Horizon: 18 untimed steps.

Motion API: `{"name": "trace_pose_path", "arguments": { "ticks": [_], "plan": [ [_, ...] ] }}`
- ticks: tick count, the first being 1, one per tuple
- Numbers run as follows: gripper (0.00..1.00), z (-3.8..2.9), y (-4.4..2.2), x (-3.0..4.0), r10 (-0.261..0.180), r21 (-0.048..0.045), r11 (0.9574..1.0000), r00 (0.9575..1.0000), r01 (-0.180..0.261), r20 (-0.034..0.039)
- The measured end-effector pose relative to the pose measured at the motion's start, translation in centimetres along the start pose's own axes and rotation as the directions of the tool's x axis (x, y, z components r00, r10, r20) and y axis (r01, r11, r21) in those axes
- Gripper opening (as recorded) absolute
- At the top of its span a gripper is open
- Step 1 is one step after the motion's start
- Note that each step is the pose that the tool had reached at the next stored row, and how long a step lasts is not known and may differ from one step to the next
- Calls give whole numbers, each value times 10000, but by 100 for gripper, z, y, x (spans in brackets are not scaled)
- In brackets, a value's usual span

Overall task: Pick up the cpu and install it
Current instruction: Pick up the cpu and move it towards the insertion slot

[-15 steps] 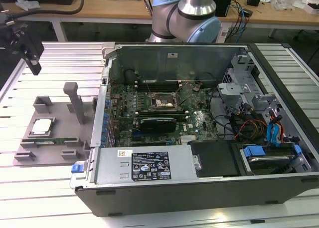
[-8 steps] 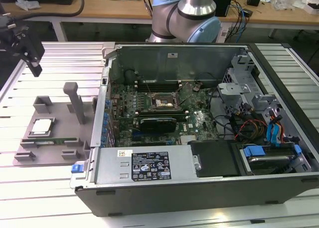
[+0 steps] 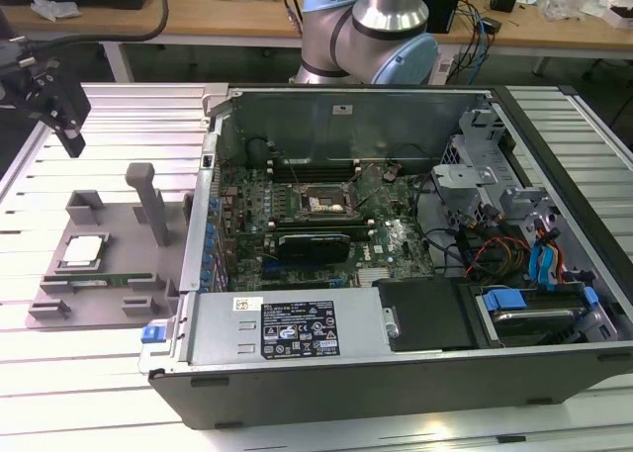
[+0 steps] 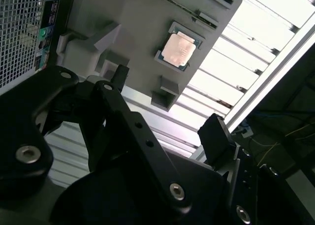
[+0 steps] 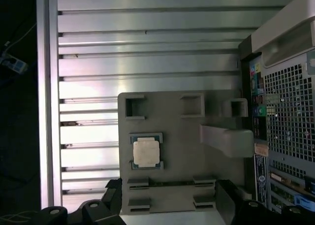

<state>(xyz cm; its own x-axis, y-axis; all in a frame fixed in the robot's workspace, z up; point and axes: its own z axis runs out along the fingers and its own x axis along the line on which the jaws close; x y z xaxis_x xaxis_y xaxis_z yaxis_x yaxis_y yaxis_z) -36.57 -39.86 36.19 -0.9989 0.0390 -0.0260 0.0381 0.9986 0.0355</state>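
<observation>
Gripper (image 4: 167, 103) hovering wide open, empty.
The cpu (image 5: 146, 152) is sitting below it in a grey tray (image 5: 174, 121), apparently untouched; computer case (image 3: 346, 111) beside.

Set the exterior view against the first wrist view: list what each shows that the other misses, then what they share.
Exterior view: the open case's motherboard with its black socket frame, and the arm. First wrist view: the case's rear panel with ports and grille. Shared: the cpu lying in the grey tray on the slatted table, and the open, empty gripper near it.
</observation>
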Motion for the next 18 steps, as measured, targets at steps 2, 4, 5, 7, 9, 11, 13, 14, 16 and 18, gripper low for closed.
{"name": "trace_pose_path", "arguments": {
  "ticks": [2, 4, 5, 7, 9, 11, 13, 14, 16, 18],
  "plan": [
    [84, 33, -1, 5, 1, -1, 10000, 10000, -1, 1],
    [84, 66, -3, 28, -2, 0, 10000, 10000, 2, -1],
    [84, 77, -4, 62, -51, 0, 10000, 10000, 51, -1],
    [84, 80, 1, 72, -115, 47, 9999, 9999, 115, -2],
    [84, 82, 6, 73, -291, 123, 9995, 9996, 291, -6],
    [84, 91, 13, 74, -465, 219, 9987, 9989, 465, -12],
    [84, 117, 13, 75, -468, 220, 9987, 9989, 468, -13],
    [84, 133, 13, 76, -467, 220, 9987, 9989, 467, -12],
    [84, 185, 11, 77, -467, 220, 9987, 9989, 467, -12],
    [84, 214, 10, 78, -466, 219, 9987, 9989, 467, -12]
  ]
}}
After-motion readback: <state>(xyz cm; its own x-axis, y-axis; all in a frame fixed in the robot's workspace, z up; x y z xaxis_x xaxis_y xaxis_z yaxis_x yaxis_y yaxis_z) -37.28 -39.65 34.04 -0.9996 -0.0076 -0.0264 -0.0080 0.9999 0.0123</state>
